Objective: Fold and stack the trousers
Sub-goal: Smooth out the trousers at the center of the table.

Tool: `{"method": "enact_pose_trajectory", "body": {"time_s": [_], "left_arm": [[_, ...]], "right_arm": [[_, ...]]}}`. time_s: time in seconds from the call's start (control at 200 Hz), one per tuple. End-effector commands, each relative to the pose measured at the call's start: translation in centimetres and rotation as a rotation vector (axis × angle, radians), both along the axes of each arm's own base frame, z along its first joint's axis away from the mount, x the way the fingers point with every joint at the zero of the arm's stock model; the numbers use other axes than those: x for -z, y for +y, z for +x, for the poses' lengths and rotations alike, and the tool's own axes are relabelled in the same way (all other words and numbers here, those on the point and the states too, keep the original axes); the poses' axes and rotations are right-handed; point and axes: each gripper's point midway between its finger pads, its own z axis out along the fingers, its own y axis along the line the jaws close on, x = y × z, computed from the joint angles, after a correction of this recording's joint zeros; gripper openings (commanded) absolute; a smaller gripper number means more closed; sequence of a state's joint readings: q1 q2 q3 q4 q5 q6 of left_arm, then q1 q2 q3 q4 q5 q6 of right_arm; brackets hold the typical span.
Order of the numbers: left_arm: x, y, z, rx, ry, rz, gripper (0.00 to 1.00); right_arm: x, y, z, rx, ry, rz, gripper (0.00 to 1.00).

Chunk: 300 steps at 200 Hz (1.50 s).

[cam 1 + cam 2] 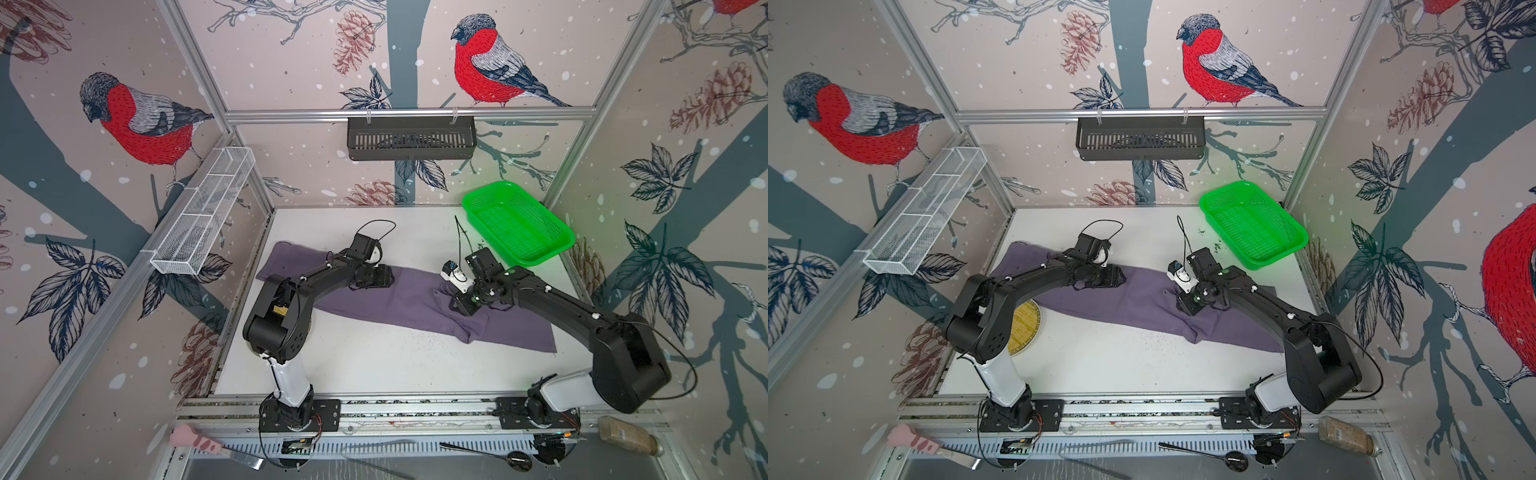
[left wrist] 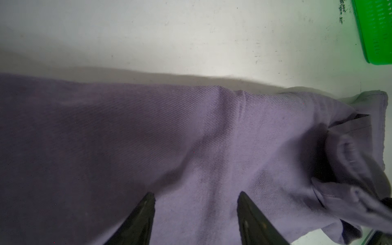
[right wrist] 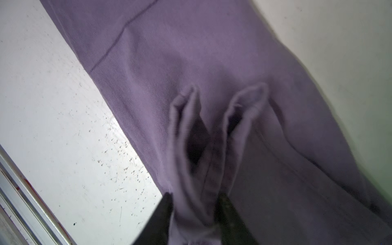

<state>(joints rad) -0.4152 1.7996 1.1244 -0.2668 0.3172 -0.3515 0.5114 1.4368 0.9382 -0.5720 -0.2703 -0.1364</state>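
The purple-grey trousers [image 1: 407, 303] [image 1: 1142, 303] lie stretched slantwise across the white table, from far left to near right. My left gripper [image 1: 384, 276] [image 2: 196, 195] hovers open over the flat cloth [image 2: 191, 127] near the trousers' middle, with nothing between its fingers. My right gripper [image 1: 451, 306] [image 3: 194, 196] is low over a bunched part of the trousers [image 3: 191, 53] to the right of centre. Its jaws stand apart, and a raised, blurred fold of the cloth [image 3: 197, 148] sits between the fingers.
A green basket [image 1: 552, 245] [image 1: 1287, 245] [image 2: 375, 31] stands at the back right corner. A white wire rack [image 1: 203, 216] hangs on the left wall and a black basket [image 1: 411, 141] on the back rail. A yellow disc [image 1: 1025, 324] lies under my left arm.
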Motion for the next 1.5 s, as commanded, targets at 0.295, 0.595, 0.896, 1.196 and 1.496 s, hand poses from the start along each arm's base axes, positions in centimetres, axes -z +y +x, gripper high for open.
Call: {"method": "enact_pose_trajectory", "body": {"time_s": [0.295,0.595,0.896,1.196,1.496], "left_arm": [[-0.6,0.3,0.6,-0.004,-0.019,0.005,0.63],[-0.9,0.3,0.5,0.007,-0.027,0.003,0.63],[-1.0,0.1,0.4,0.007,-0.03,-0.016,0.63],[-0.9,0.2,0.3,0.009,-0.032,-0.011,0.62],[-0.5,0.2,0.2,0.009,-0.023,-0.009,0.62]], "right_arm": [[-7.3,1.4,5.8,0.652,-0.025,0.406,0.62],[-2.3,3.1,3.3,0.963,0.102,0.164,0.56],[2.4,3.4,3.4,0.896,0.039,-0.047,0.43],[5.6,3.1,3.9,0.832,0.013,-0.199,0.34],[4.6,0.5,4.0,0.874,-0.031,-0.254,0.04]]}}
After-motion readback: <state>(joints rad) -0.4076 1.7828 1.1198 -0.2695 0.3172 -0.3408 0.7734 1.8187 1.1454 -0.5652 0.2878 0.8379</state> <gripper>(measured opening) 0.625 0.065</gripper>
